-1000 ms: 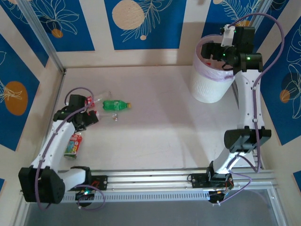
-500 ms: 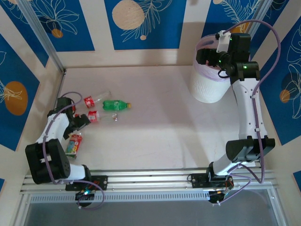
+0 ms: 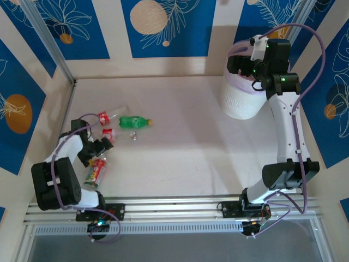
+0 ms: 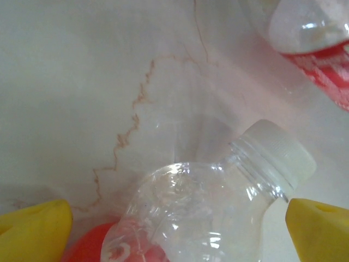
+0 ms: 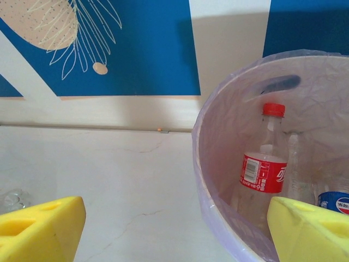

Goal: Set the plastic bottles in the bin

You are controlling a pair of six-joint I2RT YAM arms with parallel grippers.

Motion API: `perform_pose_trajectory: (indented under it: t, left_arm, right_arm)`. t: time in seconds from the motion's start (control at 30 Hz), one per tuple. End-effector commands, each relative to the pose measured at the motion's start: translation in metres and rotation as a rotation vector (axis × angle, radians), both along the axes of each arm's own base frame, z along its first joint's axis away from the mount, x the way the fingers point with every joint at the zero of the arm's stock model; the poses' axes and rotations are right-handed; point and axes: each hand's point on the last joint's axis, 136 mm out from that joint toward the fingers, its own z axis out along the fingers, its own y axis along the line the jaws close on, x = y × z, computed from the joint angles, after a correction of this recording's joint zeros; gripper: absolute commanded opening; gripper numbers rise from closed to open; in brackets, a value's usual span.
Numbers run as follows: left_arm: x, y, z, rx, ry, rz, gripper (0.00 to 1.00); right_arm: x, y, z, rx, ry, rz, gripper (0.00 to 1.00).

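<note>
My left gripper (image 4: pixel 180 229) is open, its yellow fingertips (image 4: pixel 32 229) wide apart low over the table. A clear plastic bottle (image 4: pixel 218 191) with a pale cap lies between them, untouched by either finger. A red-labelled bottle (image 4: pixel 316 38) lies just beyond it. From above, the left gripper (image 3: pixel 101 147) sits among a red-labelled clear bottle (image 3: pixel 112 115), a green bottle (image 3: pixel 133 122), a small red-labelled one (image 3: pixel 108 134) and another (image 3: pixel 95 172). My right gripper (image 3: pixel 242 61) hangs open and empty over the bin (image 3: pixel 240 98). Inside the bin (image 5: pixel 218 180) stand a red-capped bottle (image 5: pixel 264 164) and a blue-labelled one (image 5: pixel 335 202).
Blue patterned walls close in the table at the back and both sides, with a metal post (image 3: pixel 52 46) at the far left corner. An aluminium rail (image 3: pixel 174 207) runs along the near edge. The tabletop (image 3: pixel 185 147) between bottles and bin is bare.
My left arm has lowered its gripper almost straight down, toward the bottles. The red-labelled bottle near it has shifted right. The right gripper moved left over the bin, then held.
</note>
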Motion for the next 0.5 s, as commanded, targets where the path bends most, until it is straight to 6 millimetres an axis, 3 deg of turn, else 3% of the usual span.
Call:
perform_pose_trajectory:
  t: [0.0, 0.27, 0.47]
  left_arm:
    - [-0.014, -0.016, 0.006, -0.005, 0.008, -0.038, 1.0]
    - [-0.038, -0.033, 0.0, 0.103, 0.116, -0.16, 1.0]
    - [-0.044, -0.052, -0.01, 0.108, 0.166, -0.222, 1.0]
  right_arm:
    - [-0.008, 0.002, 0.012, 0.014, -0.039, 0.001, 0.87]
    - [-0.013, 0.004, 0.018, 0.022, -0.053, 0.003, 0.86]
    - [-0.021, 0.002, 0.025, 0.022, -0.073, 0.0, 0.86]
